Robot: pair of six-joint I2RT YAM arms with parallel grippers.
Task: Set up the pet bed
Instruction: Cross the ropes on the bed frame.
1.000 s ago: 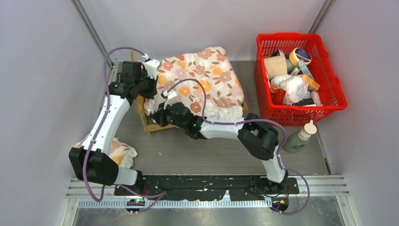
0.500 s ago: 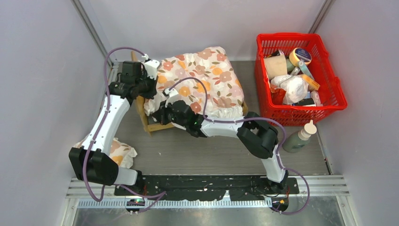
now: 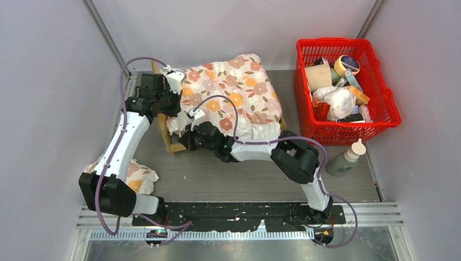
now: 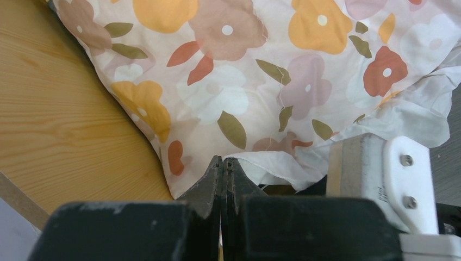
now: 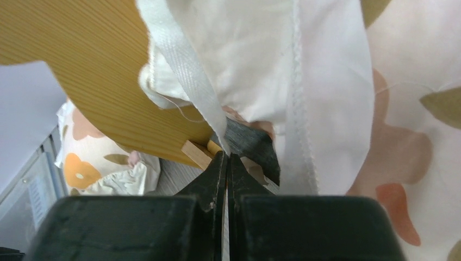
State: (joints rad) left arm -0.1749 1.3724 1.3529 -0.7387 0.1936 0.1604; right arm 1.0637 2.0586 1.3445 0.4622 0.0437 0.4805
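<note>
The table (image 3: 217,179) carries the pet bed (image 3: 175,147) toward 11 o'clock in the overhead view, and almost all of it lies under the white floral cushion (image 3: 234,98). Only its pale wood corner shows at the 7 o'clock end. A second, smaller floral piece (image 3: 138,176) lies apart on the table at 8 o'clock. The step in hand looks like seating the cushion squarely inside the frame, and it calls for both arms to work the headboard end together. The left hand (image 4: 223,160) sits at the cushion's 9 o'clock corner with its fingers pressed together right at the hem. Whether any cloth is caught between them cannot be told. The right hand (image 5: 224,155) is closed at the 7 o'clock corner, and the white tape (image 5: 185,70) runs down into its tips, so it appears to be nipped there, just in front of the dark grey fabric (image 5: 253,144) of the bed. To do this well, the arms should probably draw evenly and low, easing the corners down past the wooden headboard (image 4: 65,119) rather than lifting. A sharp tug on so thin a tape could slip free or drag the light frame across the table. The hem should end up tucked, not bunched.
</note>
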